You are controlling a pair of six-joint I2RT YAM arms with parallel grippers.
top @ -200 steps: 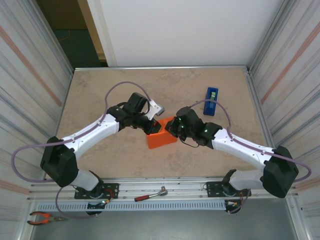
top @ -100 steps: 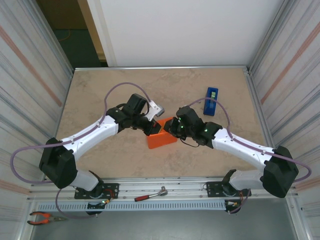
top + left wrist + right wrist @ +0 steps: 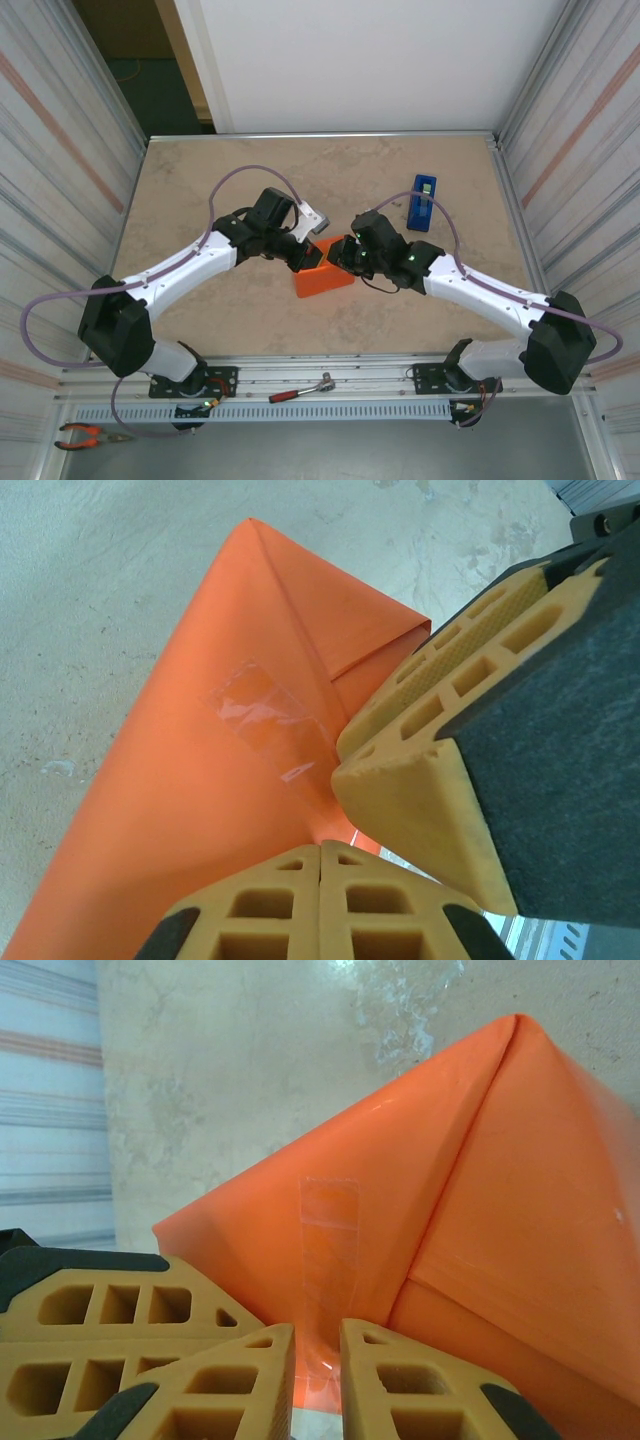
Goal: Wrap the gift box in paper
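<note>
Blue tape dispenser [image 3: 422, 202] on the beige stone-patterned tabletop [image 3: 200, 180], beyond and to the right of the right claw [image 3: 343, 255], well apart from it. Red-handled ratchet tool [image 3: 300, 389] on the metal rail [image 3: 380, 372] at the near edge, nearer than the left claw [image 3: 312, 262]. Orange-handled pliers [image 3: 90, 434] at the near left corner, far from that claw.

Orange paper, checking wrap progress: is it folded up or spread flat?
Folded: the paper forms a compact block, with creased flaps and a clear tape strip over a seam.
</note>
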